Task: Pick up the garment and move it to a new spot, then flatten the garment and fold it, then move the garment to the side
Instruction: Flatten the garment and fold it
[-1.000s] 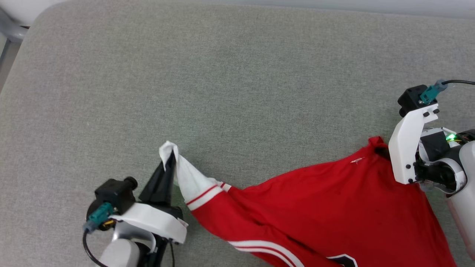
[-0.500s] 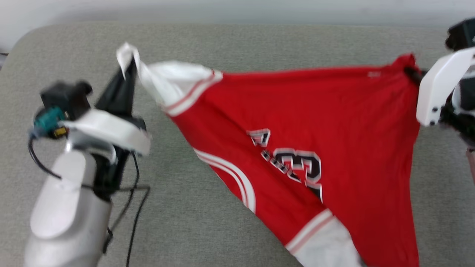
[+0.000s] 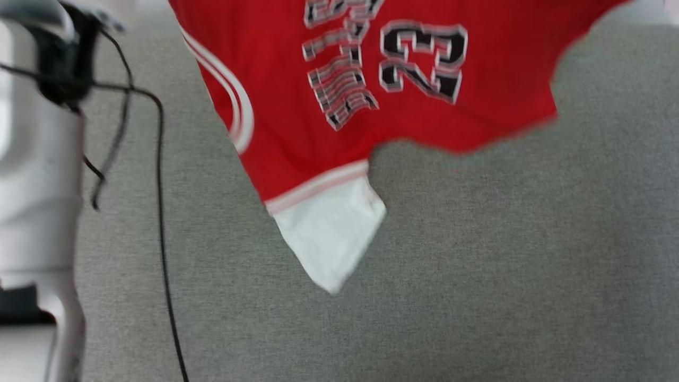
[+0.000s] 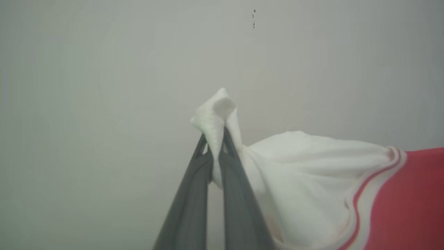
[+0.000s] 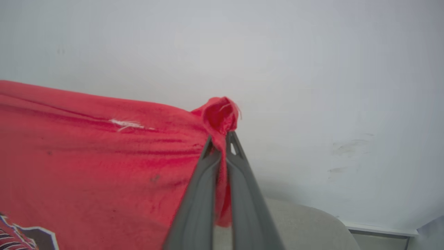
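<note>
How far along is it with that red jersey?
Done: the red jersey is lifted, hanging over the grey fabric surface. In hand: the left pincer is shut on a white corner, the right pincer on a red corner, holding it spread. Left: setting it down elsewhere, flattening, folding, moving aside.

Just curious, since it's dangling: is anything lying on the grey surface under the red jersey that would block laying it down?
Nothing visible does. A black cable hangs over the grey surface by the robot's arm, to the left of the jersey, not under it.
</note>
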